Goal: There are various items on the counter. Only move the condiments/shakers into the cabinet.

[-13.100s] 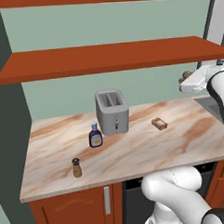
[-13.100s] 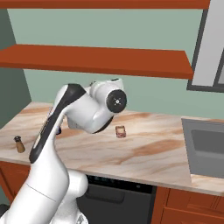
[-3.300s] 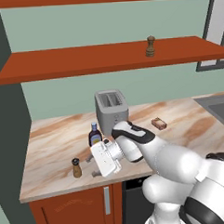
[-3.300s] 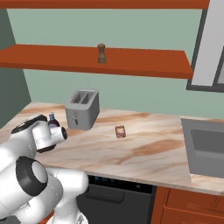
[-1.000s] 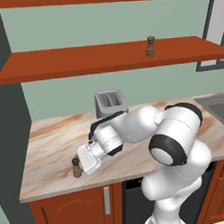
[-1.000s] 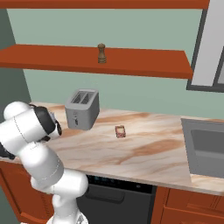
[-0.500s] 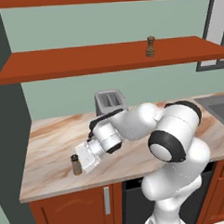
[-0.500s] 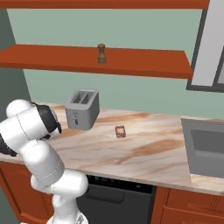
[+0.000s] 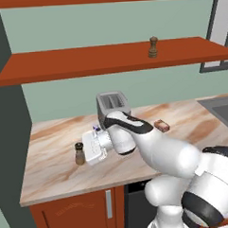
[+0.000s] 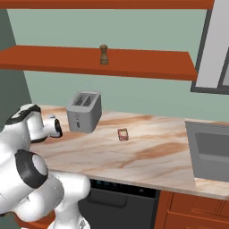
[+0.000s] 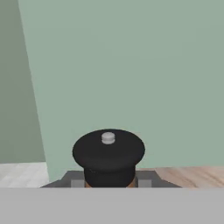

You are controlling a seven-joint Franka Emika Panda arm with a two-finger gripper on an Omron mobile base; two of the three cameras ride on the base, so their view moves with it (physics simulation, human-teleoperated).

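The counter [image 9: 57, 171] ran wide before me, with the long open cabinet [image 9: 84, 60] above it, and on that shelf one brown turned-wood mill [image 9: 153, 46] stood upright already, so I judged one of the three condiments was done and two were left. The grey toaster [image 9: 111, 104] stood at the back of the counter and the small orange-brown block [image 9: 161, 126] lay to its right; neither was mine to carry. My arm reached low and leftward across the counter toward its left end, and my claw [image 11: 108, 183] was clenched on the light-wood shaker [image 9: 79, 152], which hung upright above the stone just at the front of my hand. From the hand's own camera the shaker's black top [image 11: 108, 151] with its small pale knob sat squarely between my two finger tips, rising just above them, so the grip lay below the cap on the wooden body. I took this to be just past the moment of grasp, with the lift already begun, since from the left base view the shaker's foot seemed to be off the counter. The next move, as I judged it, called for carrying on the lift in a long rise to the shelf, keeping the shaker upright and setting it well apart from the mill. A glimpse of bluish cap [image 9: 96, 128] showed just behind my hand, likely the sauce bottle, though I could not be sure.
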